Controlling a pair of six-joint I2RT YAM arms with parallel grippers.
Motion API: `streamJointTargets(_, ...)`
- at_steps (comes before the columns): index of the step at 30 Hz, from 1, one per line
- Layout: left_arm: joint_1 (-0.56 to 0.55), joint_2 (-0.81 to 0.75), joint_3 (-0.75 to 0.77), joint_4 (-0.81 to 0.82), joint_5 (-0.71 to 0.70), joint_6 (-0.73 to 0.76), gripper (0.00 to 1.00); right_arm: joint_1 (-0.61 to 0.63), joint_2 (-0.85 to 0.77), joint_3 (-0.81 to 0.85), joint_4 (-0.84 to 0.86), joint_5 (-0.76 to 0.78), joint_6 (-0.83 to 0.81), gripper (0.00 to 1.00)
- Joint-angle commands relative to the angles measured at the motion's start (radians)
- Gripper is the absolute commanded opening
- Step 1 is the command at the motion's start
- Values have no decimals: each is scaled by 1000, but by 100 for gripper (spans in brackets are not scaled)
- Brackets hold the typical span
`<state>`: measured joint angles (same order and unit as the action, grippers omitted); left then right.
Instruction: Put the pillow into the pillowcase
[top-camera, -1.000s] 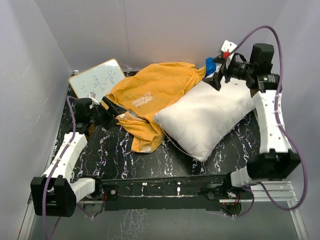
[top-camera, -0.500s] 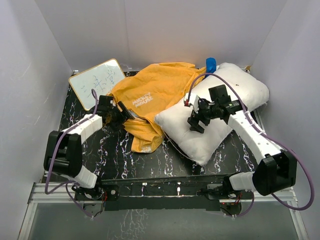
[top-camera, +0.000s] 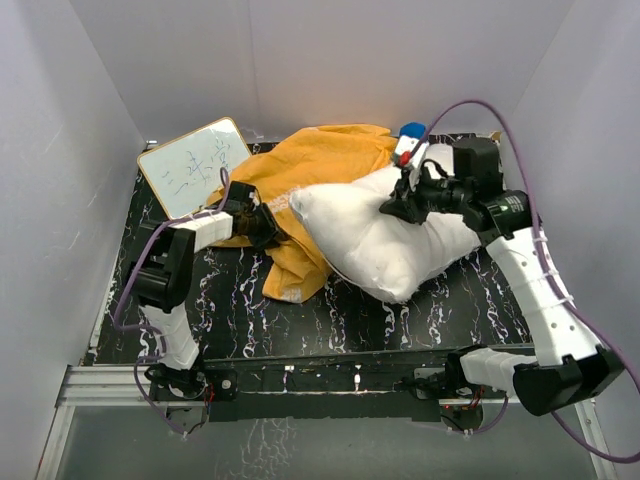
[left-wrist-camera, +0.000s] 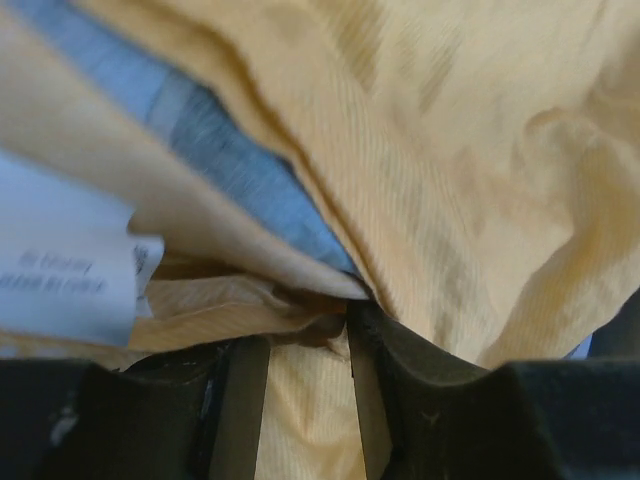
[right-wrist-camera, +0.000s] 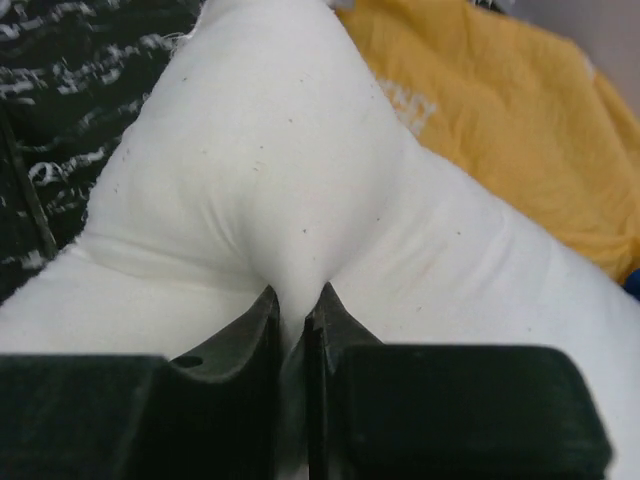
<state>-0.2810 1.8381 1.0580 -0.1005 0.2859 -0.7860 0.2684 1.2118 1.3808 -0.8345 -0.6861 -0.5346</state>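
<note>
Pillow (top-camera: 385, 245) is partly lifted off the table (top-camera: 330, 310), its left end over the orange pillowcase (top-camera: 310, 170). The right gripper (right-wrist-camera: 293, 300) pinches a fold of its top; the left gripper (left-wrist-camera: 300, 330) is closing on the case's edge. Insertion looks barely begun: next, hold the mouth open and push the pillow in.

Robot lab test cell. White panel walls (top-camera: 330, 60) box in black marbled surface (top-camera: 340, 310); aluminium rail (top-camera: 105, 373) at near edge; purple cables (top-camera: 478, 101); scribbled whiteboard (top-camera: 195, 165).
</note>
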Motion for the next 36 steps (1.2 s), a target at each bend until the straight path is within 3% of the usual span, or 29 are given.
streamJointTargets(1,-69,86,121,45,91,25,34,9,-93,144,233,-209,224,8)
streamJointTargets(5,-125,167,239,21,127,55,37,9,-115,131,346,-248,318,8)
streamJointTargets(8,-128,123,250,-55,74,81,45,10,-128,95,345,-255,306,8)
streamJointTargets(12,-111,-90,143,-153,-79,109,63,9,-164,70,316,-297,254,8)
streamJointTargets(16,-48,-338,35,-308,-150,128,73,9,-177,59,315,-349,250,8)
streamJointTargets(21,66,-618,-26,-456,-147,120,84,12,-153,57,383,-400,321,8)
streamJointTargets(24,117,-735,-12,-477,-96,80,84,32,-121,46,467,-416,413,8)
streamJointTargets(27,123,-796,137,-573,-221,78,84,131,-72,37,527,-342,463,8)
streamJointTargets(30,123,-765,390,-708,-407,133,84,283,-17,36,593,-193,453,8)
streamJointTargets(34,123,-720,643,-764,-506,201,84,483,110,54,711,-50,473,8)
streamJointTargets(36,123,-721,696,-763,-523,211,84,552,196,88,733,-67,474,31)
